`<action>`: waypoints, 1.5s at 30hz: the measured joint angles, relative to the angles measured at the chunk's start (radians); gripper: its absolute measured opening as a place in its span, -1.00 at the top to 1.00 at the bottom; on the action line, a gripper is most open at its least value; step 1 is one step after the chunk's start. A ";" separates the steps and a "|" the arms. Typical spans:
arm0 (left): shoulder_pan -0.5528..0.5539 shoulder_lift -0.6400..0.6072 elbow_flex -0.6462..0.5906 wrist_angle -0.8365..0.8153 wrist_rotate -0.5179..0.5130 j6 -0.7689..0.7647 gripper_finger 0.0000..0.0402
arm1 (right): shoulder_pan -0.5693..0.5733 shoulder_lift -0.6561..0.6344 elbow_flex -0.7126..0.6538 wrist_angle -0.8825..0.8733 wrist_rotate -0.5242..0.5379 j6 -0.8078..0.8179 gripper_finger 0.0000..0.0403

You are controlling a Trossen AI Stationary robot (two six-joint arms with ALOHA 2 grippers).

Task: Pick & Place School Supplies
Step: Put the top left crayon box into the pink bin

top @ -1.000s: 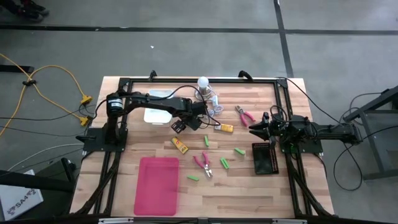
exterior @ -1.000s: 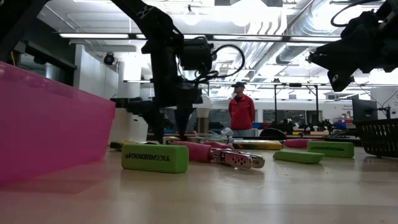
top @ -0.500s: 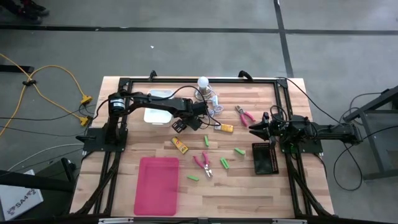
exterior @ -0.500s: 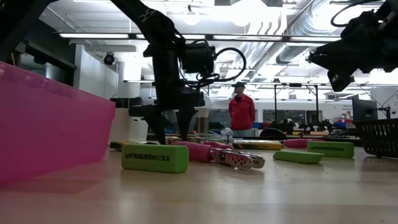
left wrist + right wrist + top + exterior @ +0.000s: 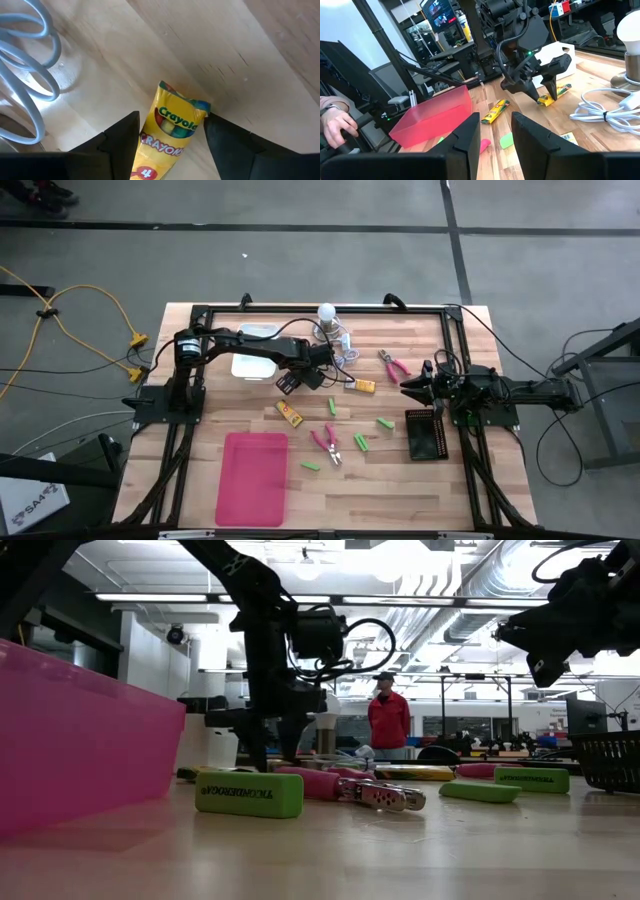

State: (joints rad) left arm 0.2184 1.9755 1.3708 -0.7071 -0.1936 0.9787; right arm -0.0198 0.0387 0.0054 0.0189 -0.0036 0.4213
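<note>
Crayon box (image 5: 172,135) lies lengthwise between the left claw's (image 5: 170,142) open fingers, flat on the counter (image 5: 260,45); not gripped.

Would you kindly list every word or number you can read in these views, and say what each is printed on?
"Crayola", "CRAYON…" and "4": on the yellow crayon pack between the left gripper's fingers.
Dark lettering on the green eraser: appears reversed, too blurred to read.
Label on the second crayon pack: too small to read.
</note>
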 joint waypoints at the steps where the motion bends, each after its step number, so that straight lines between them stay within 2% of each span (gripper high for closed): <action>1: 0.000 0.000 0.000 0.000 0.000 -0.005 -0.04 | 0.000 0.000 0.000 0.000 0.000 0.000 0.50; 20: -0.001 0.002 0.000 0.010 -0.001 -0.030 0.23 | 0.000 0.000 0.000 0.000 0.000 0.000 0.50; 25: -0.004 0.002 0.000 0.011 -0.002 -0.030 0.24 | 0.000 0.000 0.000 0.000 0.000 0.000 0.50; 33: -0.035 -0.001 0.001 0.015 -0.067 -0.024 0.24 | 0.000 0.000 0.000 0.000 0.000 0.000 0.50; 45: -0.047 -0.043 0.073 -0.056 -0.082 -0.031 0.24 | 0.000 0.000 0.000 0.001 0.000 0.000 0.50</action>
State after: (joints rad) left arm 0.1715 1.9321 1.4442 -0.7634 -0.2756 0.9476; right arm -0.0200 0.0387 0.0051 0.0194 -0.0036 0.4213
